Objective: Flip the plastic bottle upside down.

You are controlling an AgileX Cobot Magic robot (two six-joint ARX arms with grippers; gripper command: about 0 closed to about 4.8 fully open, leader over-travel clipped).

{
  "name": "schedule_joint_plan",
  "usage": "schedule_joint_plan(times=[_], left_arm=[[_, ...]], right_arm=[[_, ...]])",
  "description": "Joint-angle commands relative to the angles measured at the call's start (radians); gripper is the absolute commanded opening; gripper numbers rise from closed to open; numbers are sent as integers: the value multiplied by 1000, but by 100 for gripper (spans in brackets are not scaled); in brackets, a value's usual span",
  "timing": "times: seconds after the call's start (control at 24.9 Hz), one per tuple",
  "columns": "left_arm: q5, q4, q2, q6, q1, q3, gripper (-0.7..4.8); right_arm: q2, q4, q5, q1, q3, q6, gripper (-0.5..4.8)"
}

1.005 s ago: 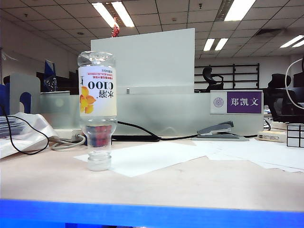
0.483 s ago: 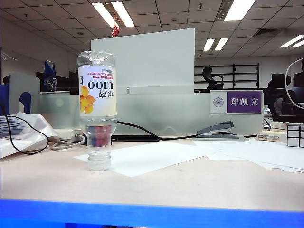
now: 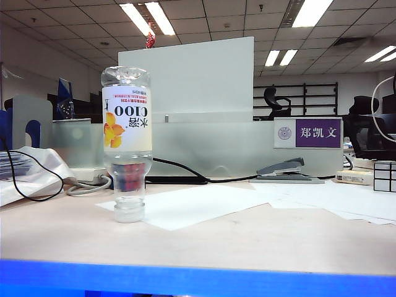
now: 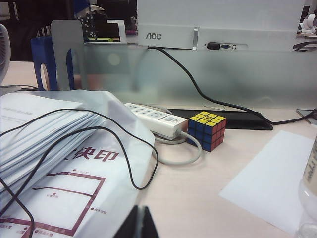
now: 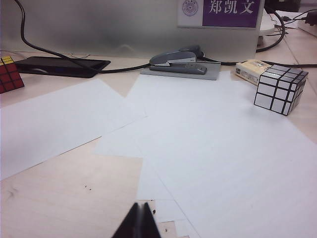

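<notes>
Fingers first: left fingers (image 4: 137,223) pinched shut, holding nothing, low over the counter (image 3: 260,238) next to the paper stack (image 4: 54,148). Right fingers (image 5: 140,222) same, shut and empty, over loose white sheets (image 5: 213,144). Neither arm shows in the exterior cam, both parked near edge.

Plastic bottle (image 3: 127,139) stands cap-down on a white sheet, left-centre of the counter, label text inverted, base up. Looks vertical, no lean I can see. Left wrist cam only catches a sliver of it at frame edge (image 4: 311,173). Nothing touching it.

Judgement: flip looks done, step in hand = hold off and don't disturb. Tips:
- Cap footprint is small and most of the body sits above it, so tippy. No counter bumps, keep both arms away.
- Sheet under the cap can slide, so don't drag the paper.
- If a redo is needed, grip mid-label w/ fingers opened wide first, release only once cap sits flat.

Further back: rubik's cube (image 4: 206,130) + power strip (image 4: 156,119) behind left arm, stapler (image 5: 179,60) and mirror cube (image 5: 280,89) right side, monitor (image 3: 185,80) at rear. All well clear of the bottle.
</notes>
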Motion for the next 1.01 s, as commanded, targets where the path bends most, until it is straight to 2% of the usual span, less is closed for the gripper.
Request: schedule_joint_plan(times=[0.04,0.24,0.4,0.48,0.56,0.68,1.01], left_arm=[[3,11,-2,-2,-1,1,-4],[3,11,-2,-2,-1,1,-4],[3,11,-2,-2,-1,1,-4],[3,11,-2,-2,-1,1,-4],[3,11,-2,-2,-1,1,-4],[3,11,-1,-2,-1,1,-4],[3,11,-2,-2,-1,1,-4]], right_arm=[[1,10,-2,-1,3,-2,0],[1,10,-3,-53,3,-3,0],[1,11,-36,-209,3,13,0],[1,25,-153,-322,3,33,0],[1,75,-314,-431,-4,35,0],[0,166,-492,-551,-19,30,0],[1,221,-465,-650,-19,28,0]])
